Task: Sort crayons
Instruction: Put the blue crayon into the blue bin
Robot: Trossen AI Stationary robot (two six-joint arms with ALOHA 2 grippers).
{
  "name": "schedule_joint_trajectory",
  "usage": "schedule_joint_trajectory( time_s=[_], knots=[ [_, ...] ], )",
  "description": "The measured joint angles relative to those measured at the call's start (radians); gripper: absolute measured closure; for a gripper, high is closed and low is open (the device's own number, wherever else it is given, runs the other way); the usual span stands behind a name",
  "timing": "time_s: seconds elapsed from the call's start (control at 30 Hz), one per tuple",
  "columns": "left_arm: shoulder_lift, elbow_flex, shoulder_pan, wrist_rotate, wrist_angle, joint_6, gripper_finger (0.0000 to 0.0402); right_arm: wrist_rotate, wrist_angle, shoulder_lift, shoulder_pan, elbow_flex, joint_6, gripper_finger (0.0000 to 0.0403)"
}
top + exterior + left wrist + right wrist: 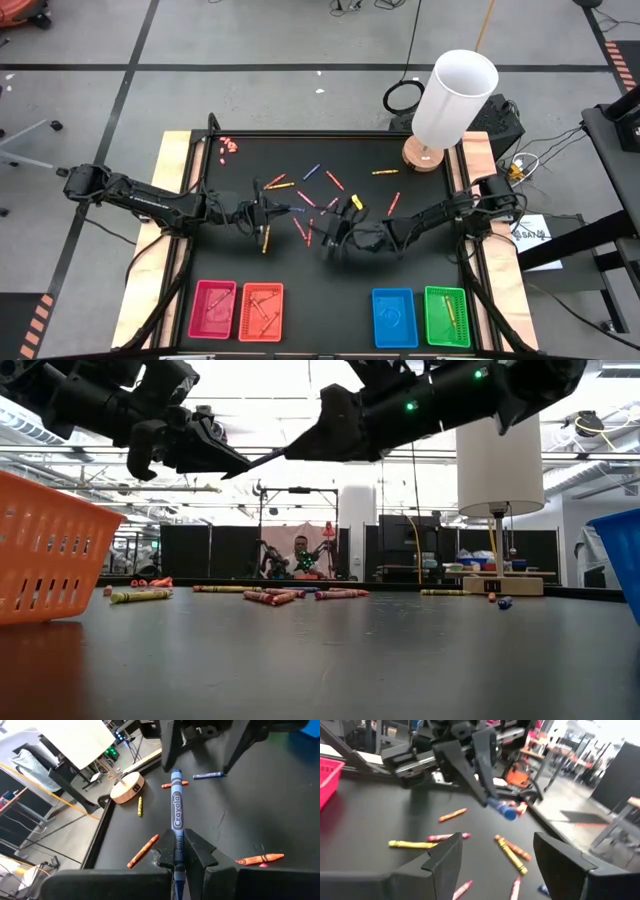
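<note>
The left gripper [179, 862] pinches a blue crayon [176, 805] above the mat's middle, its long axis running straight out from the fingers toward the right gripper [497, 857], which waits just beyond the free tip with fingers spread wide, seemingly placed for a handover

The blue paper-wrapped crayon [176, 805] carries a matt label, pinched between matt black plastic fingers [200, 851]. The black table top [420, 230] looks smooth with a dull sheen, edged in pale bare wood [165, 190]. At one o'clock stands a white smooth-shaded lamp [455, 95] on a round wooden base [423, 155]
</note>
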Motion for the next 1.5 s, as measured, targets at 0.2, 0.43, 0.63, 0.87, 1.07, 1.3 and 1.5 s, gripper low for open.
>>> schedule_joint_trajectory(
  time_s=[0.2, 0.43, 0.63, 0.87, 1.07, 1.3, 1.5],
  knots=[
    [0.0, 0.0, 0.0, 0.0, 0.0, 0.0, 0.0387, -0.149, 0.079, 0.0, -0.055, 0.0, -0.038, 0.0174],
    [0.0, 0.0, 0.0, 0.0, 0.0, 0.001, 0.0387, -0.278, 0.075, 0.0, -0.109, 0.0, 0.007, 0.0177],
    [0.0, 0.0, 0.0, 0.0, 0.003, 0.032, 0.0387, -0.37, 0.074, 0.0, -0.127, 0.0, 0.003, 0.0206],
    [0.0, 0.0, 0.0, 0.001, 0.008, 0.122, 0.0387, -0.37, 0.073, 0.0, -0.134, 0.0, -0.031, 0.0235],
    [0.0, 0.0, 0.0, 0.001, 0.044, 0.135, 0.0387, -0.395, 0.074, 0.0, -0.135, 0.0, -0.059, 0.0249],
    [0.0, 0.0, 0.0, 0.002, 0.051, 0.133, 0.0387, -0.42, 0.078, 0.0, -0.14, 0.0, -0.079, 0.0262],
    [0.0, 0.0, 0.0, 0.041, 0.049, 0.131, 0.0387, -0.422, 0.097, 0.0, -0.147, 0.0, -0.079, 0.027]
  ],
)
